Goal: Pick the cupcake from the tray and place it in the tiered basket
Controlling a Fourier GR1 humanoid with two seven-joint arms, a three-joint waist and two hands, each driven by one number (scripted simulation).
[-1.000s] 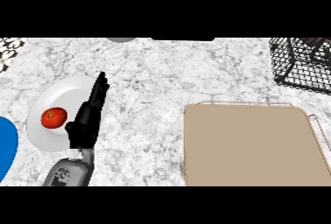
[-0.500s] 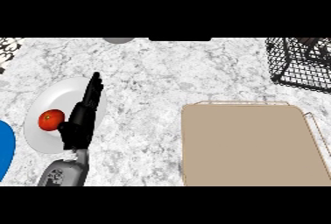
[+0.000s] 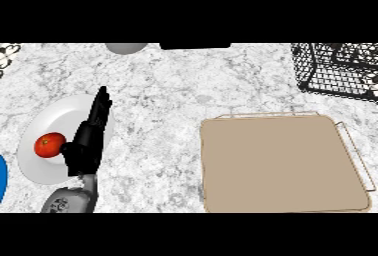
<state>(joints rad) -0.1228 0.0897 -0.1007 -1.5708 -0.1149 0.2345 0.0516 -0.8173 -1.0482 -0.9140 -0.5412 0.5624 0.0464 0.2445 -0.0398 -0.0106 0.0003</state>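
No cupcake is showing anywhere in the head view — the tray [image 3: 284,165] is lying at the lower right of the counter [image 3: 184,85] with its tan surface bare, a thin wire handle sticking out along its right side. Above it, at the upper right corner, the black wire basket [image 3: 336,70] is sitting, partly cut off by the edge.

Well apart from both, at the left, the left hand [image 3: 87,137] is resting over the right rim of a white plate [image 3: 52,125], its fingers straight and pressed together, pointing away from the robot and holding nothing. A red tomato [image 3: 49,145] is lying on the plate just beside the hand. The grey forearm [image 3: 69,200] is coming in from below — a blue thing [image 3: 2,177] is peeking in at the left edge.
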